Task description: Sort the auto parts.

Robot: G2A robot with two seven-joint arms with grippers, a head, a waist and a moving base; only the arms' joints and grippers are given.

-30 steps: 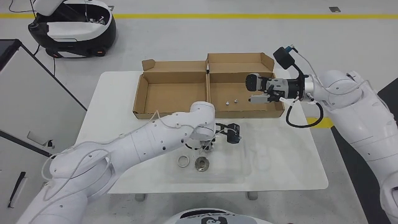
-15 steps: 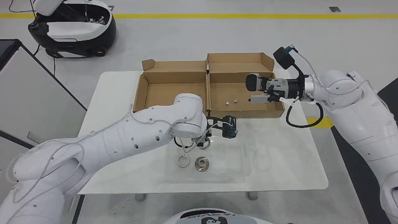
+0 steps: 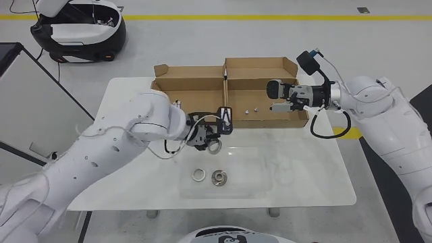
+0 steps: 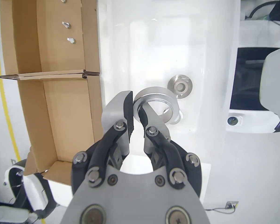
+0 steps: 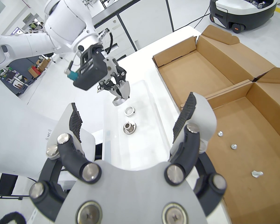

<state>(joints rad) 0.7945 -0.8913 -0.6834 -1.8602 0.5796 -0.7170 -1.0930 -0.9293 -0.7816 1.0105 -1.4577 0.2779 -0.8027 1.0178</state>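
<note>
My left gripper (image 4: 135,109) is shut on a silver metal ring (image 4: 157,99), one finger inside the ring and one outside. It hangs above the clear tray (image 3: 251,175), close to the front wall of the left cardboard box (image 3: 185,101). In the top view this gripper (image 3: 210,143) and its ring (image 3: 214,148) sit at the tray's left back corner. A second ring (image 3: 200,174) and a flanged hub (image 3: 218,177) lie in the tray. My right gripper (image 3: 278,98) stands open over the right box (image 3: 263,74), which holds three small screws (image 5: 234,146).
The two open cardboard boxes stand side by side at the table's back edge. The left box (image 5: 196,71) has a bare floor. A wheeled robot base (image 3: 81,30) is parked on the floor beyond the table. A cabinet (image 3: 27,108) stands to the left.
My left gripper has risen higher above the tray, moving only a little sideways. The right arm has not moved.
</note>
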